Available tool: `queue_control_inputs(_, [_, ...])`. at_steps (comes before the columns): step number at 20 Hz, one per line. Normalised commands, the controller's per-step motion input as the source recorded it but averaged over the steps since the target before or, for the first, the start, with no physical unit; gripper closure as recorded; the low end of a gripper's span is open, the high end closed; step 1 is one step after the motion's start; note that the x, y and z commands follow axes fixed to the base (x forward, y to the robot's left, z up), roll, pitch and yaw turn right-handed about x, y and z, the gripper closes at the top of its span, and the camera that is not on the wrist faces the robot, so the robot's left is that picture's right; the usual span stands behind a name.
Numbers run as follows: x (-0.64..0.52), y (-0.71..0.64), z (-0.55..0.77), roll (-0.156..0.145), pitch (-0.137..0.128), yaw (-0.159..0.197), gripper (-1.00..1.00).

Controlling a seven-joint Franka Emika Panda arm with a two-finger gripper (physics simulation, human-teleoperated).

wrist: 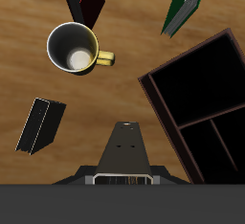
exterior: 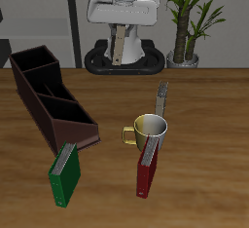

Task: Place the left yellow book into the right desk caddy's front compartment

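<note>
The left yellow book (exterior: 116, 47), pale tan, hangs upright from my gripper (exterior: 118, 29), which is shut on its upper end high over the back of the table. In the wrist view the book (wrist: 125, 147) sticks out from between the jaws. The right desk caddy (exterior: 49, 95), a long dark maroon box with several open compartments, lies on the table well away from the book, toward the left edge. The wrist view shows the caddy (wrist: 182, 75) below me, and its compartments look dark and bare.
A yellow mug (exterior: 148, 130) stands mid-table, with a slim olive-grey book (exterior: 162, 97) upright behind it. A red book (exterior: 147, 170) leans just in front of the mug. A green book (exterior: 64, 171) stands by the caddy's near end. A potted plant (exterior: 190, 18) is at the back.
</note>
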Motion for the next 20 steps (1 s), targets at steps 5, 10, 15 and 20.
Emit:
queue_control_inputs(5, [-0.33, -0.55, -0.01, -0.08, -0.012, 0.113, 1.0])
queue_control_inputs(10, [-0.17, -0.46, 0.04, -0.025, -0.011, 0.138, 1.0])
queue_control_inputs(15, [-0.09, -0.34, 0.01, -0.046, -0.005, 0.08, 1.0])
queue_control_inputs(20, [-0.05, -0.23, 0.01, -0.005, -0.023, 0.128, 1.0])
